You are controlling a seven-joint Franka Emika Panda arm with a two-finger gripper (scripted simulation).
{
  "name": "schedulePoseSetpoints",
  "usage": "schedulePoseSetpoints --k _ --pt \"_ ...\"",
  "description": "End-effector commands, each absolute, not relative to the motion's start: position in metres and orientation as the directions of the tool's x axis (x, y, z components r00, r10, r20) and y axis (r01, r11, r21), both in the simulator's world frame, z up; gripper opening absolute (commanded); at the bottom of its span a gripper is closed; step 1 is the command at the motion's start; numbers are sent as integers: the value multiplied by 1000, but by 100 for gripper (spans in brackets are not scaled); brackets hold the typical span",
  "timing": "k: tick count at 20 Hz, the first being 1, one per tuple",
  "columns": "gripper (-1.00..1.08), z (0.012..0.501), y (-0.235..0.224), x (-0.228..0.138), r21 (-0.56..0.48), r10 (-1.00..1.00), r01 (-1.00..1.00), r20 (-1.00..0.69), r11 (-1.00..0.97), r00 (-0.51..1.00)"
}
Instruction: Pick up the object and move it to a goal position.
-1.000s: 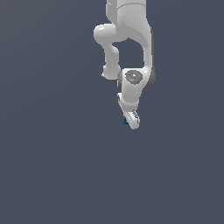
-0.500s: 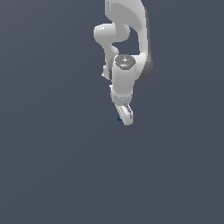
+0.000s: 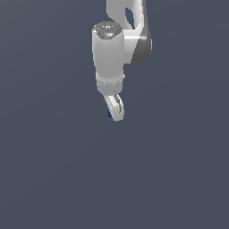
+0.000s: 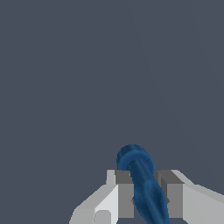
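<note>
The object (image 4: 142, 181) is a dark-blue elongated piece with a rounded ring-like end. In the wrist view it sits between the two grey pads (image 4: 124, 197) of my white gripper (image 4: 145, 200), which is shut on it. In the exterior view only a tiny blue speck of the object (image 3: 109, 114) shows beside the fingertips of the gripper (image 3: 116, 114). The white arm (image 3: 109, 49) hangs from the top of the exterior view with the gripper pointing down.
A plain dark grey surface (image 3: 58, 170) fills both views. No goal marker or other object shows.
The arm has swung toward the exterior view's left and its wrist has turned, carrying the gripper and the blue object with it.
</note>
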State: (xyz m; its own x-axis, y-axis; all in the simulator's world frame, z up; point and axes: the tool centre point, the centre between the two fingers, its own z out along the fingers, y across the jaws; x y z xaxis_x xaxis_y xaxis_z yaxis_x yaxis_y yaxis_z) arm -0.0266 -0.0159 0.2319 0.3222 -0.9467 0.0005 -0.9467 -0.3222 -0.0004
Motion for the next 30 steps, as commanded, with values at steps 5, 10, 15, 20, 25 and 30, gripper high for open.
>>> schedulePoseSetpoints --k 5,10,15,20,25,30 --pt "-100 293 -52 -6 1 -946 -946 1 -323 323" --pt "-100 331 -74 8 0 -946 -946 1 -324 324" --pt "-100 363 -93 20 0 -946 -946 1 -325 325" --pt "-100 384 -105 29 0 -946 -946 0 -325 325" --pt "-100 397 -113 35 0 -946 -946 0 -325 325" --pt "-100 404 -117 38 0 -946 -946 0 -325 325"
